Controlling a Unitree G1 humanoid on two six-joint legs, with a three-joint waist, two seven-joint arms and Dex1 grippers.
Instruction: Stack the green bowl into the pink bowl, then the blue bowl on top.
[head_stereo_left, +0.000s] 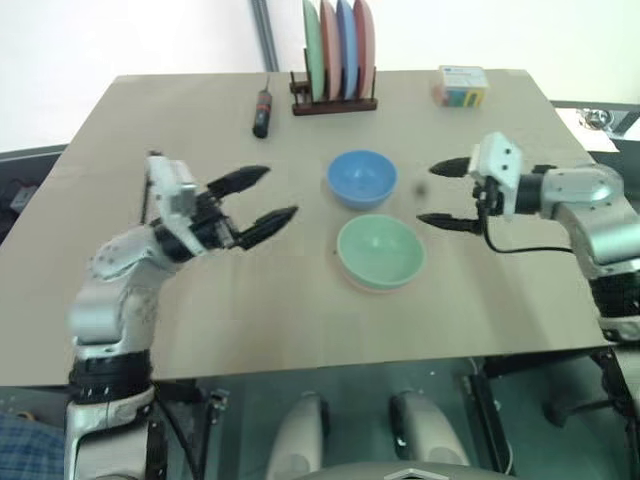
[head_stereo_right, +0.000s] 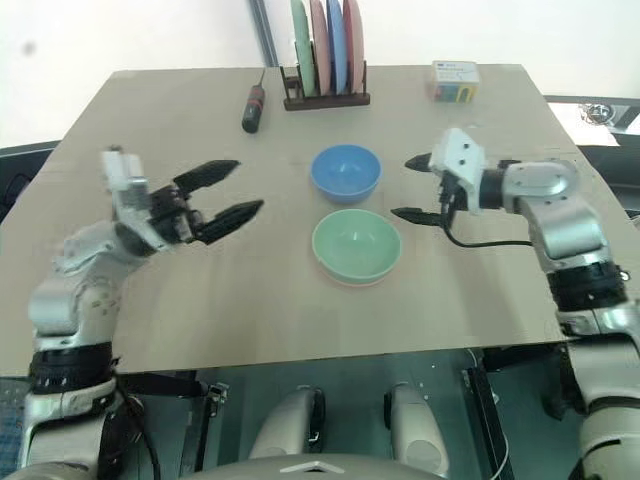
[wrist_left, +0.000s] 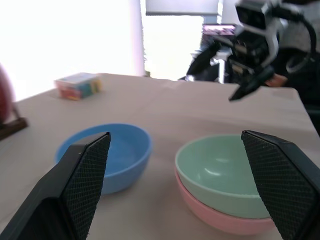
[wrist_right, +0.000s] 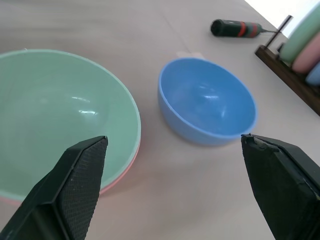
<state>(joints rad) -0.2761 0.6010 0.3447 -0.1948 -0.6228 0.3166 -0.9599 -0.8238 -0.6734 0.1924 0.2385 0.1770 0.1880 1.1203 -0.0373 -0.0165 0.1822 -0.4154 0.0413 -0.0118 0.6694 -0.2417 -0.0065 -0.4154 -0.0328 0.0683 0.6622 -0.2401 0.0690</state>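
Observation:
The green bowl (head_stereo_left: 380, 250) sits nested inside the pink bowl (wrist_left: 220, 215) near the middle of the table; only the pink rim shows below it. The blue bowl (head_stereo_left: 361, 178) stands upright just behind them, apart from the stack. My left gripper (head_stereo_left: 262, 200) hovers open to the left of the bowls, fingers pointing toward them, holding nothing. To the right of the bowls my right gripper (head_stereo_left: 442, 196) is open and empty, its fingers aimed at the gap between the blue bowl and the stack.
A wooden rack (head_stereo_left: 335, 103) with upright coloured plates stands at the back of the table. A screwdriver (head_stereo_left: 262, 112) lies left of it. A small colourful box (head_stereo_left: 461, 86) sits at the back right.

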